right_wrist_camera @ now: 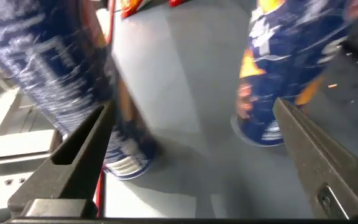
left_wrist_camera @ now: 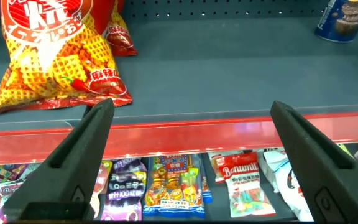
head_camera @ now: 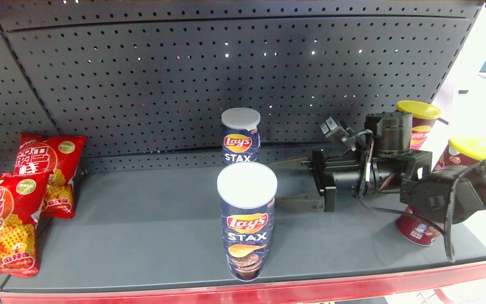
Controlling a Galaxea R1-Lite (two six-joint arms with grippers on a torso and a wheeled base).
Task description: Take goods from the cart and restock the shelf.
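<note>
On the shelf (head_camera: 141, 219), head view: front can (head_camera: 247, 219) near the edge, back can (head_camera: 240, 135) behind it, my right claw (head_camera: 277, 182) spread empty beside them. Left wrist: my left claw (left_wrist_camera: 191, 109) gaped empty before the shelf. Right wrist: both cans flanked the spread claw. Light, stiff, slick tubes, I judged — best gripped mid-body, gently.

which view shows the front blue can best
The head view: the front blue can stands whole near the shelf front. The right wrist view shows it close and cut off; the left wrist view has a blue can's base at its edge.
</note>
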